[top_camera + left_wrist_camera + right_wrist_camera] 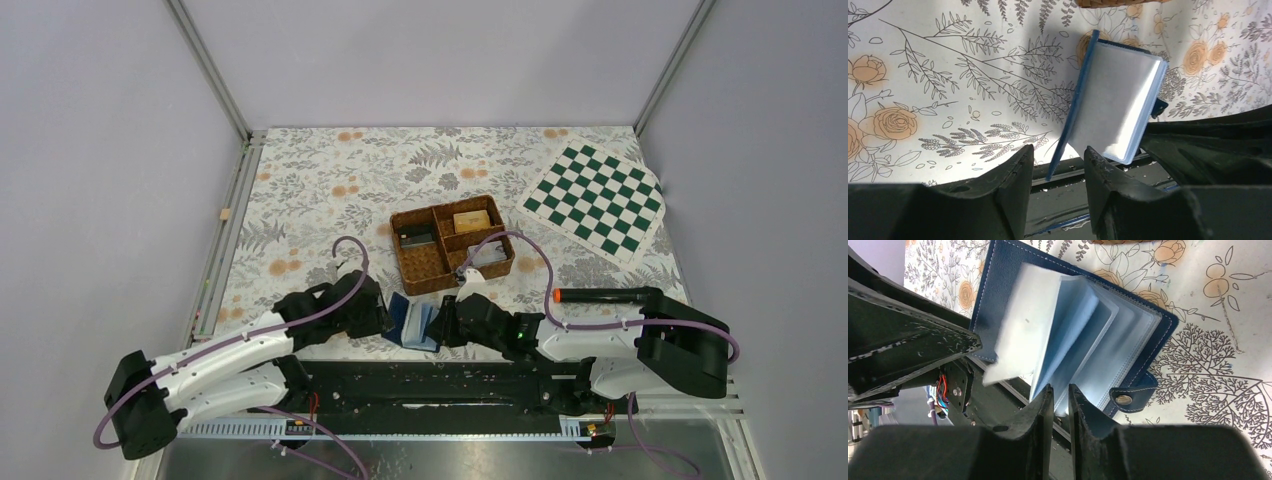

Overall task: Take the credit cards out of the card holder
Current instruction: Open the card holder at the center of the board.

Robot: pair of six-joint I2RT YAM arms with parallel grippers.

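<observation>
Navy card holder: lying open, cover edge sitting between the left gripper's spread fingers, nothing pinched there
Right gripper: fingers nearly pressed together at a pale blue leaf; can't tell if it's truly gripped
Tip: I'd pin the cover, then fish one card, not the pocket
Surface: floral cloth, wicker tray beyond the fingertips
Room: grey walls
</observation>
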